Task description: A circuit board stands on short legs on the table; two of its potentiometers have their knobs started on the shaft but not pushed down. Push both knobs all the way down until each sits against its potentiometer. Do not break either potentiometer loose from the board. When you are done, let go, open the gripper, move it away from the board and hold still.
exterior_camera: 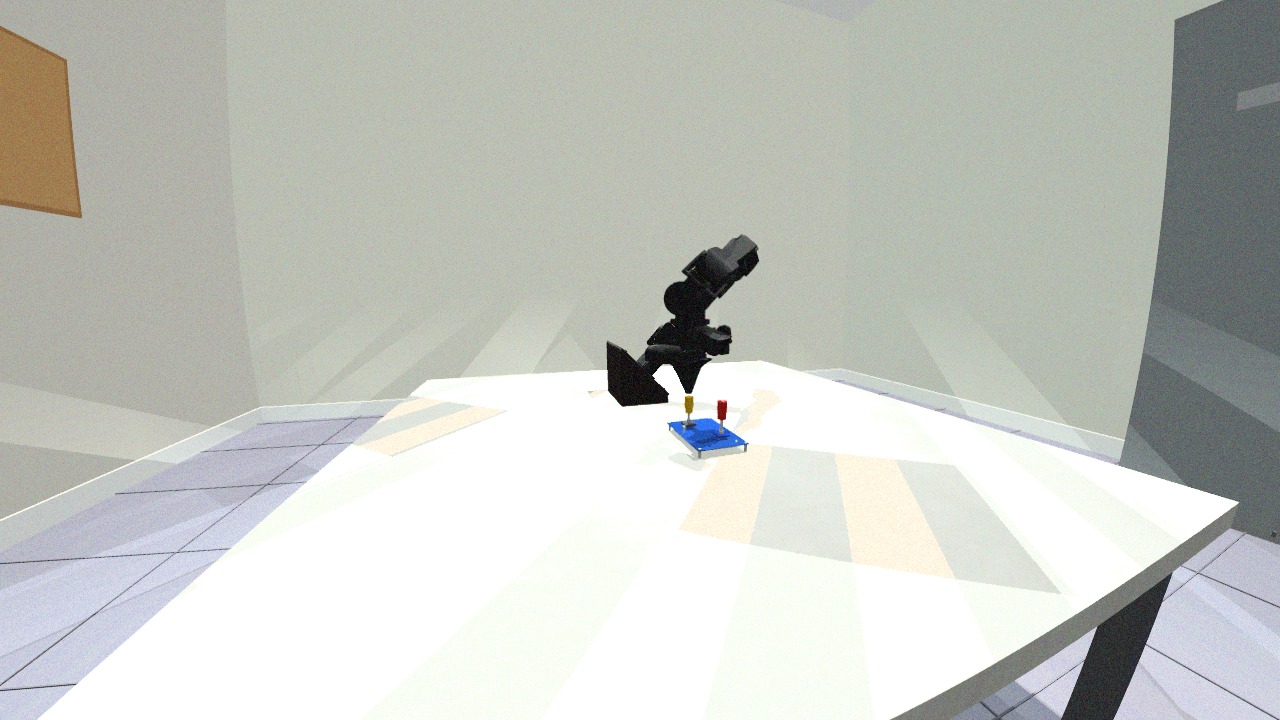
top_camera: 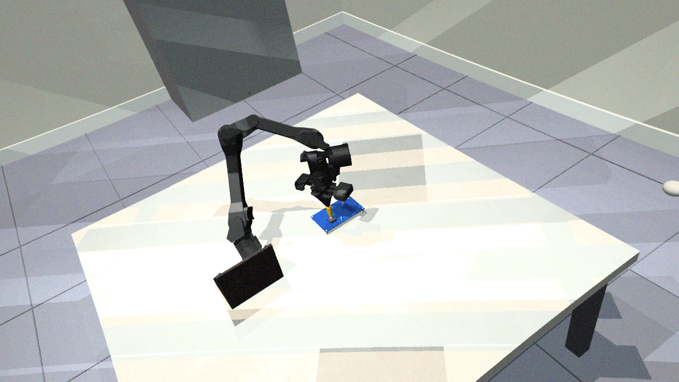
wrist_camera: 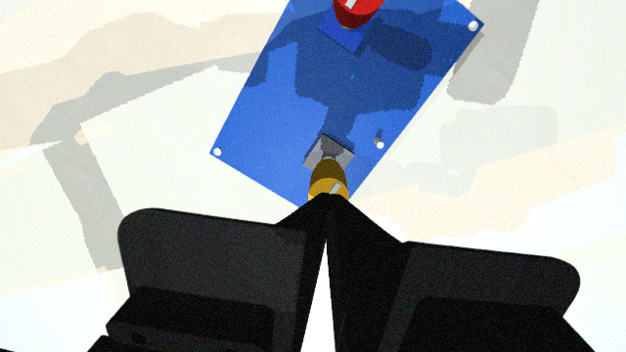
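Observation:
The blue circuit board (top_camera: 319, 219) (exterior_camera: 732, 441) (wrist_camera: 274, 117) stands on short legs on the table. The yellow knob (top_camera: 329, 210) (exterior_camera: 688, 405) (wrist_camera: 328, 173) stands upright above its grey potentiometer (top_camera: 331, 219) (wrist_camera: 315, 155), with bare shaft below it in the exterior view. The red knob (exterior_camera: 722, 410) (wrist_camera: 357, 16) stands above its blue potentiometer (wrist_camera: 338, 35), also with shaft showing; the gripper hides it in the top view. My gripper (top_camera: 328, 205) (exterior_camera: 688, 392) (wrist_camera: 329, 203) is shut and empty, pointing down, its tips right over the yellow knob's top. I cannot tell whether they touch it.
The arm's base (top_camera: 249, 276) (exterior_camera: 631, 380) stands on the white table (top_camera: 403, 309) (exterior_camera: 537, 573), to the left of the board in the top view. A small white-tipped post (wrist_camera: 380, 144) stands on the board near the grey potentiometer. The red knob is the nearest tall thing beside the gripper.

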